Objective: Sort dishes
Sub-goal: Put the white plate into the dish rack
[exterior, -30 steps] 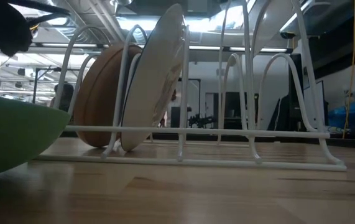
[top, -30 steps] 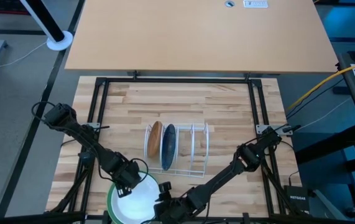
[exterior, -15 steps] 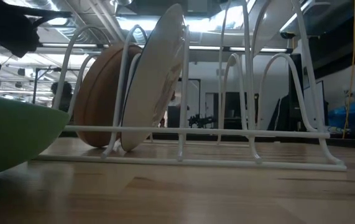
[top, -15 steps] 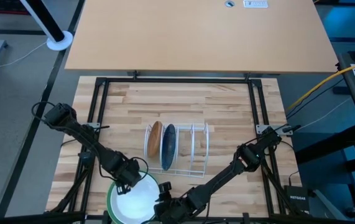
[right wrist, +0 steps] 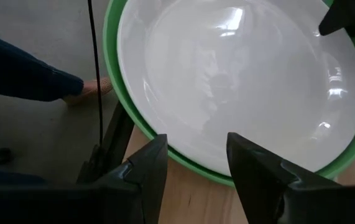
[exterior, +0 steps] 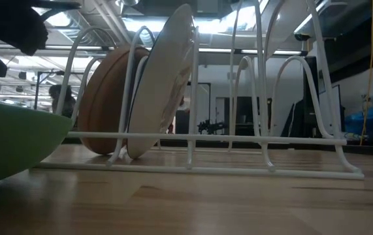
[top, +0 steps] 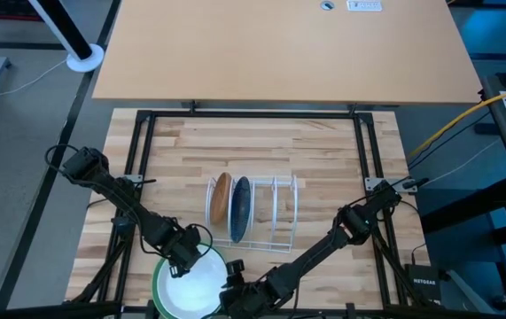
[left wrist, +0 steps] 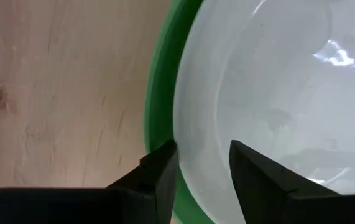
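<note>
White plate (top: 190, 291) nested in green plate (top: 158, 282) at the tabletop's (top: 323, 159) near edge, left tool (left wrist: 202, 165) fingers apart astride the white rim, right tool (right wrist: 193, 165) fingers apart just beside the stack, tan-brown plate (top: 222, 198) and dark blue plate (top: 241, 209) upright in white rack (top: 279, 213).

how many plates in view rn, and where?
4. The tan-brown plate and dark blue plate stand upright in the white wire rack. The white plate lies stacked in the green plate at the table's near edge. None seem hidden.
</note>
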Robot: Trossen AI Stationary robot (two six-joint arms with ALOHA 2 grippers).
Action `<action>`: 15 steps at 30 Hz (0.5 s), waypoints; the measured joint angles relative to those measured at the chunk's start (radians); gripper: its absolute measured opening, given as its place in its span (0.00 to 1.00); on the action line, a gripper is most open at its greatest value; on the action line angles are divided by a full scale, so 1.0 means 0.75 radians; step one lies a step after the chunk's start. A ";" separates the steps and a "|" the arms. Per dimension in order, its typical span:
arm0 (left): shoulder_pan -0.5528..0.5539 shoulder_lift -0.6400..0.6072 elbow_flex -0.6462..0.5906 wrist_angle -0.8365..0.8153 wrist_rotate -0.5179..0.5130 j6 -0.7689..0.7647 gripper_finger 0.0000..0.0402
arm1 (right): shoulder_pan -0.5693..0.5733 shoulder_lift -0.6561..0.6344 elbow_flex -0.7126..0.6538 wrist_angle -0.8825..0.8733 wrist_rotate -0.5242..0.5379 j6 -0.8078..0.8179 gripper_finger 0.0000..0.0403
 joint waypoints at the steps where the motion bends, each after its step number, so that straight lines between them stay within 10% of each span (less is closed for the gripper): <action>1: 0.000 0.000 0.000 0.008 -0.002 0.000 0.33 | 0.000 0.002 0.000 0.000 -0.001 0.000 0.42; 15: 0.000 0.098 0.001 0.060 -0.023 0.028 0.33 | 0.032 0.057 -0.002 0.074 -0.007 -0.072 0.42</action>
